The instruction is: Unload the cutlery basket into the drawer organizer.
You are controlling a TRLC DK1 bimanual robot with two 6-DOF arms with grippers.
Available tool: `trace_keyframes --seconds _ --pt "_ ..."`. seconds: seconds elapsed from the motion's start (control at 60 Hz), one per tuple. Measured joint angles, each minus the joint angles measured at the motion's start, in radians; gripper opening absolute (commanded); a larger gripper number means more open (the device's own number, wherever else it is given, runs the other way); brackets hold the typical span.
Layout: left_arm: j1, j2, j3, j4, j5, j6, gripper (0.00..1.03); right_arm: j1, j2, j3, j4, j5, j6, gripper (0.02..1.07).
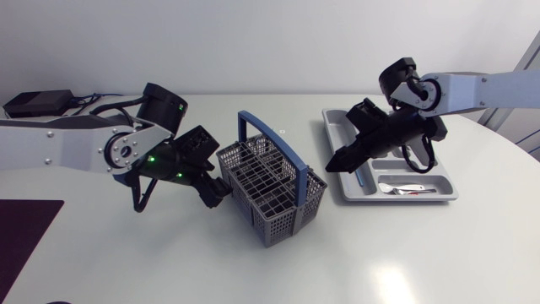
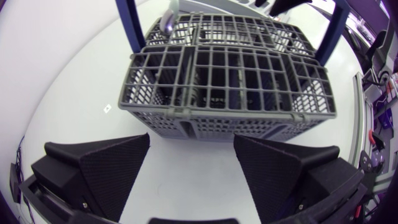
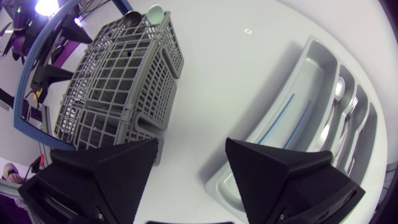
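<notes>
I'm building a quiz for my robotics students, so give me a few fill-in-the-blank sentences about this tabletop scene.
1. The cutlery basket has a ____ handle.
2. The drawer organizer lies on the robot's ____ side of the basket.
3. The left gripper, fingers ____, faces the basket's side wall.
4. The right gripper holds ____.

Missing words: blue; right; open; nothing.
</notes>
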Motion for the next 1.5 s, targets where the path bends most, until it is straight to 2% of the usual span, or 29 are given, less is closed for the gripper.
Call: trace_keyframes --seconds 0.317,0.617,0.783,0.95,1.05,1.167,1.35,1.5 --pt "0.080 0.182 0.114 0.045 -0.017 -0.008 0.98 0.136 -0.098 -0.133 0.025 0.056 0.020 0.80" --pt "0.113 0.304 0.267 0.047 -0.016 -0.027 0.98 0.272 -0.200 -0.169 0.003 0.068 0.064 0.80" --pt "0.154 0.384 0.414 0.011 -0.016 -0.027 0.98 0.359 -0.200 -0.182 0.018 0.076 0.099 0.80" --pt "0.204 0.436 0.528 -0.047 -0.016 -0.031 0.98 0.384 -0.202 -0.182 0.021 0.076 0.124 0.80" --pt "0.225 0.407 0.510 -0.073 -0.015 -0.030 0.98 0.359 -0.227 -0.183 0.021 0.074 0.123 0.80" --pt "0.227 0.274 0.385 -0.080 -0.010 -0.018 0.98 0.282 -0.264 -0.183 0.026 0.074 0.112 0.80" --pt "0.150 -0.035 0.156 -0.088 -0.008 0.018 0.98 0.205 -0.267 -0.183 0.108 0.076 0.076 0.81" --pt "0.072 -0.227 0.029 -0.142 -0.005 0.040 0.98 0.189 -0.250 -0.175 0.198 0.109 0.045 0.81"
